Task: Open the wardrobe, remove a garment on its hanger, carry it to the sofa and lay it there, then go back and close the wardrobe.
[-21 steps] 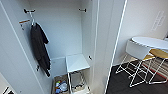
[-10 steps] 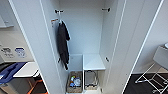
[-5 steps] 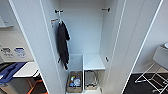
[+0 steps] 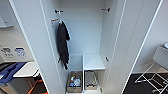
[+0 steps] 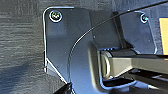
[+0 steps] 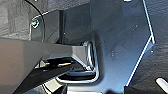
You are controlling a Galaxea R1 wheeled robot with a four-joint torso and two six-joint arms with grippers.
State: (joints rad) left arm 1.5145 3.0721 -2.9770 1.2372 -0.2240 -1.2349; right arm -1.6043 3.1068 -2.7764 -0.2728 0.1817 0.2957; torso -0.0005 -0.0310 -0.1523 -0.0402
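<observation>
Wardrobe [image 4: 82, 37] standing open with both doors swung wide, dark garment [image 4: 63, 45] hanging from the rail, baskets [image 4: 74, 85] below, finger state of both arms impossible to tell.

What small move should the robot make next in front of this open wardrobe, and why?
Probably raise an arm toward the left door to start swinging it shut. The wardrobe stands with both doors wide open, and the one piece hanging inside is a dark garment, not a maroon jacket, so the taking-out seems already done.
</observation>
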